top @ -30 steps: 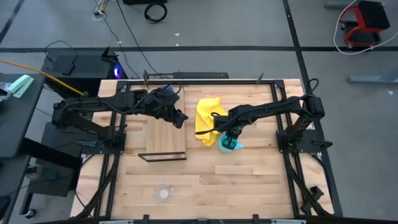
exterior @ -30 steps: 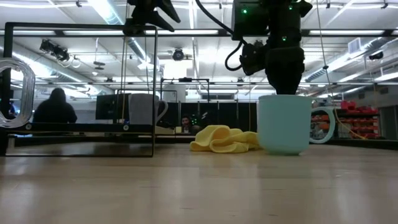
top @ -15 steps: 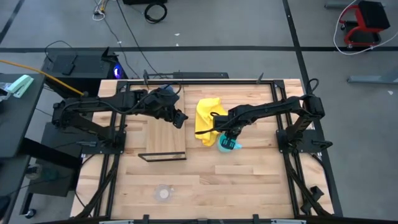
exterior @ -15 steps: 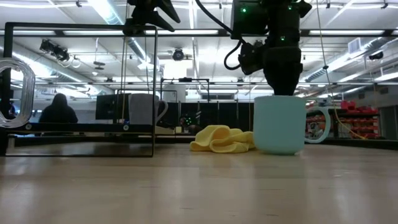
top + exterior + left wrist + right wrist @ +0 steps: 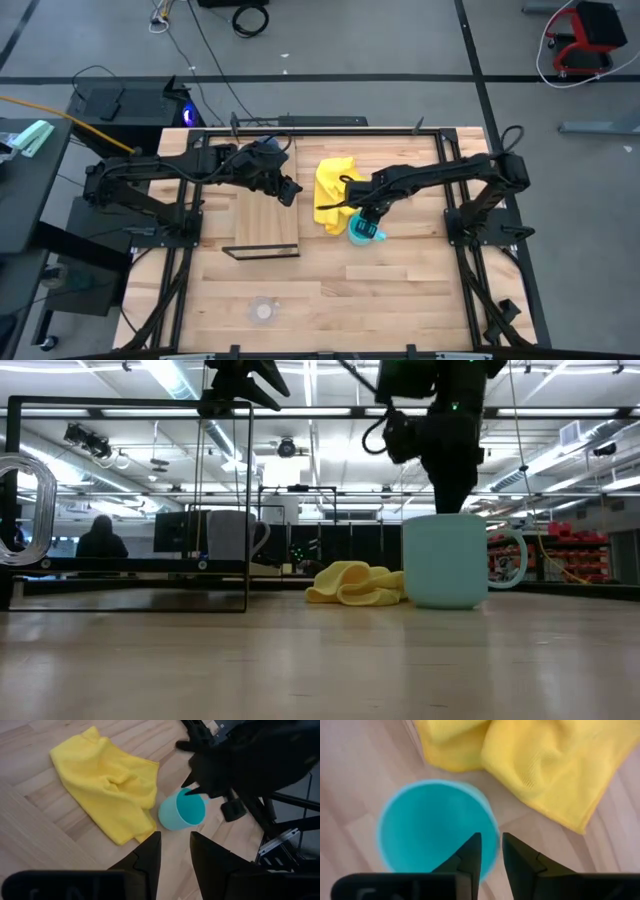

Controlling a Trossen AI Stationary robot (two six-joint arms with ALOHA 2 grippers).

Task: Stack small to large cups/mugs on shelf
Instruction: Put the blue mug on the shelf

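1. Desk (image 5: 400, 290): pale plank surface carrying all items.
2. Shelf (image 5: 266, 218): brown board with a dark frame, on the desk's left half.
3. Left arm: reaches over the shelf's far end. Left gripper (image 5: 291, 191) is held above the shelf edge; its fingers (image 5: 148, 857) stand a narrow gap apart, holding nothing.
4. Right arm: reaches toward the desk centre. Right gripper (image 5: 366, 218) is directly over the turquoise mug (image 5: 364, 231); its fingers (image 5: 470, 852) straddle the mug's rim, slightly apart. Contact with the rim cannot be confirmed.
5. Yellow cloth (image 5: 333, 192): crumpled, between shelf and turquoise mug, just beside the mug.
6. Turquoise mug: upright on the desk, handle (image 5: 510, 558) to the right in the low view.
7. Grey-blue mug (image 5: 238, 536): upright on the shelf, seen in the low view.
8. Clear glass cup (image 5: 263, 311): on the desk near the front edge, well apart from the shelf.
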